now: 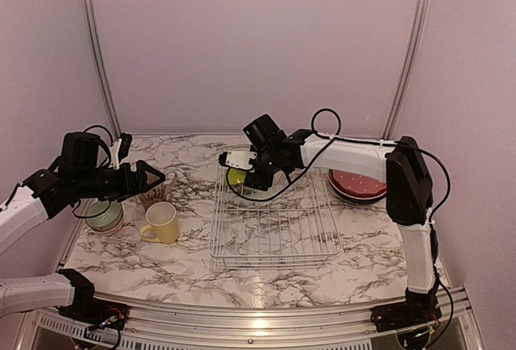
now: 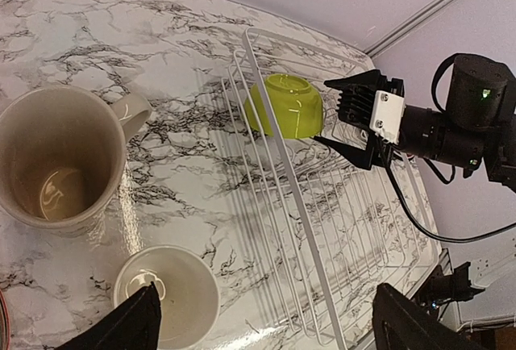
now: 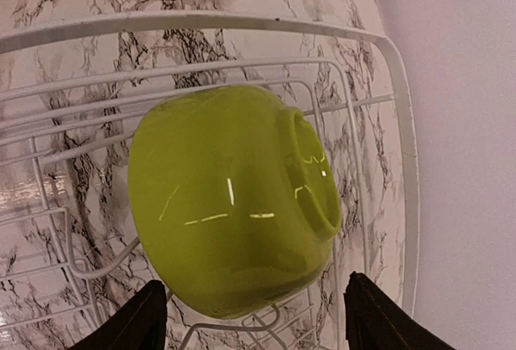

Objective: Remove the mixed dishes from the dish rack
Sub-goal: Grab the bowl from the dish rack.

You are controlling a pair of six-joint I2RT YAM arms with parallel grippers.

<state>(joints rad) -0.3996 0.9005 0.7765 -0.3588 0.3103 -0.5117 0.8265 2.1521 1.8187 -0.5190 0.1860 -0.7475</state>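
The white wire dish rack (image 1: pixel 274 229) sits mid-table. A lime bowl (image 1: pixel 237 177) leans on its side in the rack's far left corner, its foot ring turned outward (image 3: pixel 234 205). My right gripper (image 1: pixel 256 174) is open right beside it, and its dark fingers (image 3: pixel 137 322) flank the bowl's near edge without closing on it. My left gripper (image 1: pixel 159 179) hangs open and empty above a cream patterned mug (image 2: pixel 60 156) and a yellow mug (image 1: pixel 162 222), left of the rack. A pale-green bowl (image 1: pixel 105 215) stands further left.
A stack topped by a red plate (image 1: pixel 359 185) rests on the table right of the rack. The rack's rim (image 2: pixel 282 148) runs between the mugs and the right gripper (image 2: pixel 355 116). Walls close in at the back and on both sides.
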